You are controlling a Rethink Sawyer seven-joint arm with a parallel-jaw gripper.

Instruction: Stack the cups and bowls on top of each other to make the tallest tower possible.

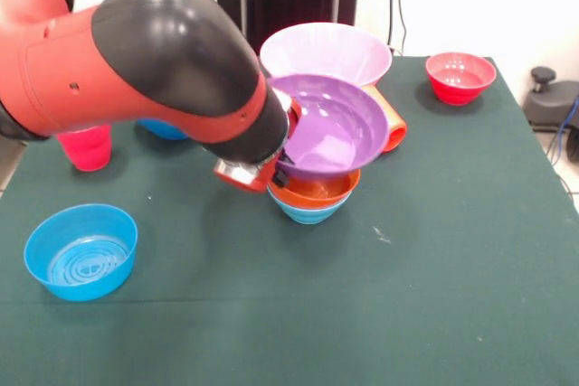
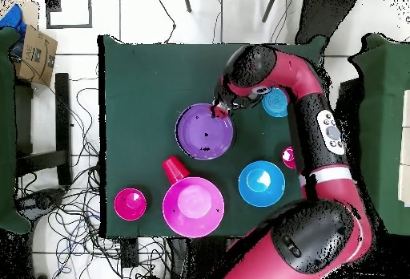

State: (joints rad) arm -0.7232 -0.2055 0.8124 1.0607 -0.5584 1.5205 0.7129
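My gripper (image 1: 282, 158) is shut on the left rim of the wide purple bowl (image 1: 336, 124). The bowl is tilted and sits over the tower, a small orange bowl (image 1: 312, 191) nested in a small light-blue bowl (image 1: 308, 213). In the overhead view the gripper (image 2: 219, 111) is at the purple bowl's (image 2: 205, 133) upper right rim, and the tower is hidden under the bowl. The large pink bowl (image 1: 326, 50) stands behind. The orange-red cup (image 1: 392, 121) lies on its side next to it. The pinkish-red cup (image 1: 87, 147) stands upright at the left.
A small red bowl (image 1: 460, 76) sits at the back right. A blue bowl (image 1: 81, 251) is at the front left. Another blue bowl (image 1: 163, 129) is half hidden behind my arm (image 1: 154, 61), which spans the left of the table.
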